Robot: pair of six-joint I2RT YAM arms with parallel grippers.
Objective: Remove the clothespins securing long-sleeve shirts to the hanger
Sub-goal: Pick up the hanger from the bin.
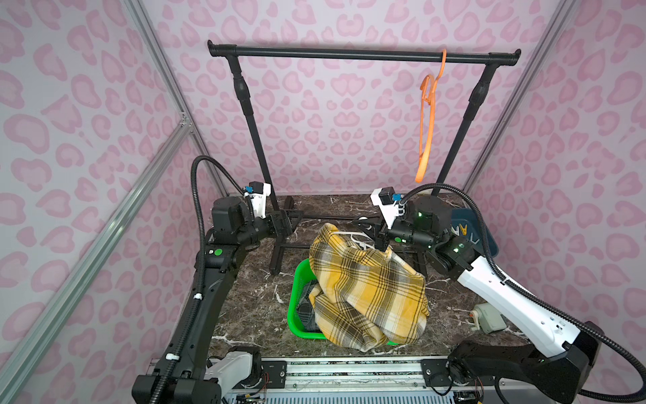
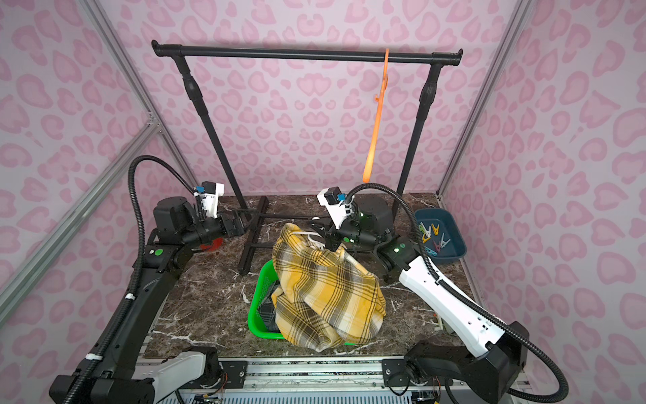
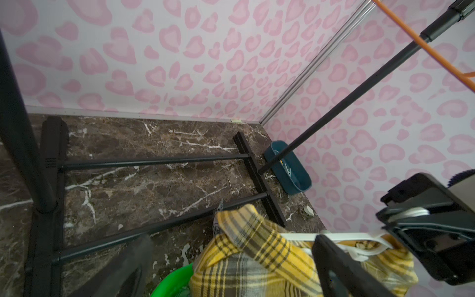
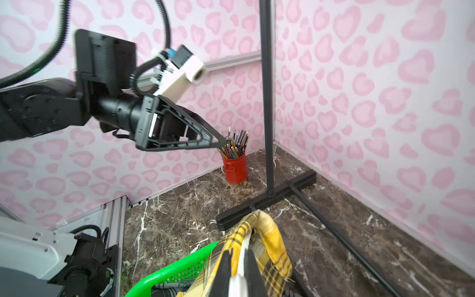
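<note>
The yellow plaid long-sleeve shirt (image 1: 367,290) (image 2: 325,297) hangs from my right gripper over a green basket (image 1: 297,290), still on a white hanger (image 3: 303,236) (image 4: 243,246). My right gripper (image 1: 382,245) (image 2: 332,245) (image 4: 237,254) is shut on that hanger at the shirt's collar, with yellow cloth against one finger. A dark plaid shirt (image 1: 307,311) lies in the basket underneath. My left gripper (image 1: 283,225) (image 2: 237,224) (image 3: 232,239) hangs open and empty by the rack's left post, apart from the shirt. Several clothespins (image 1: 463,231) (image 2: 433,238) lie in a blue tray (image 2: 454,252).
A black garment rack (image 1: 363,54) spans the back, with base bars (image 3: 154,162) on the marble table (image 1: 251,307). An orange hanger (image 1: 428,115) hangs bare on its rail. A red cup of pencils (image 4: 235,169) stands at the back left, a white plug block (image 1: 487,316) at the right.
</note>
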